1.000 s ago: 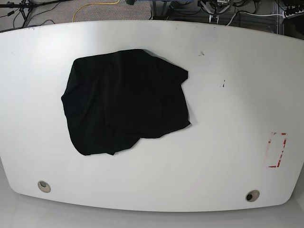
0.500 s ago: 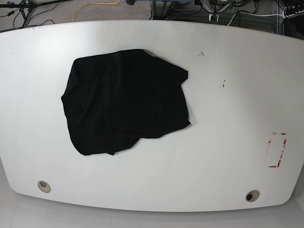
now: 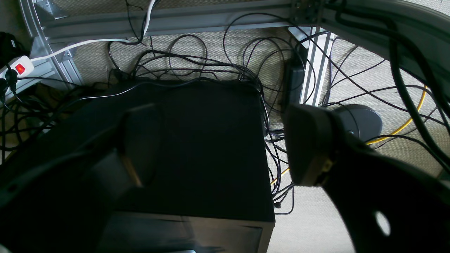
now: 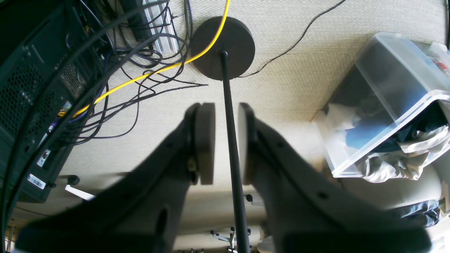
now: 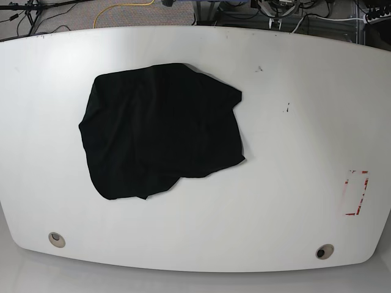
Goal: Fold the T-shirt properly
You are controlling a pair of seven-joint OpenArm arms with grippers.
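The black T-shirt [image 5: 162,128] lies crumpled and roughly bunched on the left-centre of the white table [image 5: 293,183]. In the base view neither arm shows over the table. My left gripper [image 3: 218,147] appears in the left wrist view, its jaws wide open and empty, hanging above a black computer case on the floor. In the right wrist view my right gripper [image 4: 226,140] points at the carpet. Its pads [image 4: 205,140] stand only a narrow gap apart, holding nothing. A thin stand pole behind shows through that gap.
Red tape marks [image 5: 356,193] sit near the table's right edge, and two round holes [image 5: 56,238] [image 5: 324,251] lie along its front. Off the table are a black computer case [image 3: 197,140], tangled cables [image 3: 246,77], a round stand base [image 4: 222,47] and a clear bin of cloth [image 4: 386,105].
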